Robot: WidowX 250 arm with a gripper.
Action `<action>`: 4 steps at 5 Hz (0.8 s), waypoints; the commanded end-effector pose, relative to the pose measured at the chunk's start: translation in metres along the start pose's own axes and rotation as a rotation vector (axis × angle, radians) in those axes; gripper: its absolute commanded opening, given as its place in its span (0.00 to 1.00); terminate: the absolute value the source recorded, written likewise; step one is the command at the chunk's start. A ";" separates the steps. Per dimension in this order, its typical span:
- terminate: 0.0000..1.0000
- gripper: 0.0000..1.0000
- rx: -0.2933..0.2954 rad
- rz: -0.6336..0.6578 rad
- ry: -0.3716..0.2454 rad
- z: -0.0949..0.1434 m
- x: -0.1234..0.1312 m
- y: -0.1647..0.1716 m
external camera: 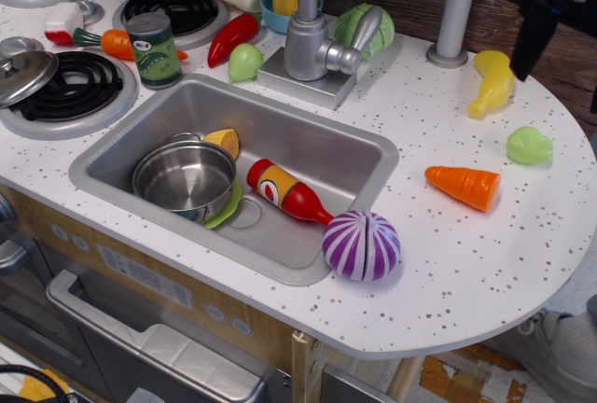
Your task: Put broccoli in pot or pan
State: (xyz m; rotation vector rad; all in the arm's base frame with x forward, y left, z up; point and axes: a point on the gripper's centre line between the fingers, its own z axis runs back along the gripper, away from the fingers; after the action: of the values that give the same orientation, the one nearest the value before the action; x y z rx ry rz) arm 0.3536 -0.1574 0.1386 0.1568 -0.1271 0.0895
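The broccoli (529, 145), a small pale lime-green lumpy toy, lies on the white counter at the far right. The pot (152, 166), a small shiny steel one, stands empty in the left of the sink (345, 156). My gripper (565, 62) hangs at the top right corner, above and a little behind the broccoli. It is partly cut off by the frame edge. One dark finger (533, 41) shows near the yellow squash and the other only as a sliver at the right edge. The jaws stand wide apart and hold nothing.
An orange carrot (464, 187) and a purple striped ball (362, 245) lie on the counter between broccoli and sink. A yellow squash (492, 83) lies behind the broccoli. A red bottle (287, 193) is in the sink. The faucet (308, 39), a grey post (457, 11) and a cabbage (359, 25) stand behind.
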 end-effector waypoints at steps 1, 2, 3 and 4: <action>0.00 1.00 -0.047 0.030 -0.078 -0.012 0.042 -0.005; 0.00 1.00 -0.064 0.009 -0.093 -0.035 0.060 -0.004; 0.00 1.00 -0.088 -0.003 -0.147 -0.055 0.072 -0.005; 0.00 1.00 -0.106 -0.018 -0.190 -0.077 0.079 -0.007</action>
State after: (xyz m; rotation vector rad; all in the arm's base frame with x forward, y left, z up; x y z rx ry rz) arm 0.4386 -0.1458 0.0479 0.0830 -0.2842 0.0484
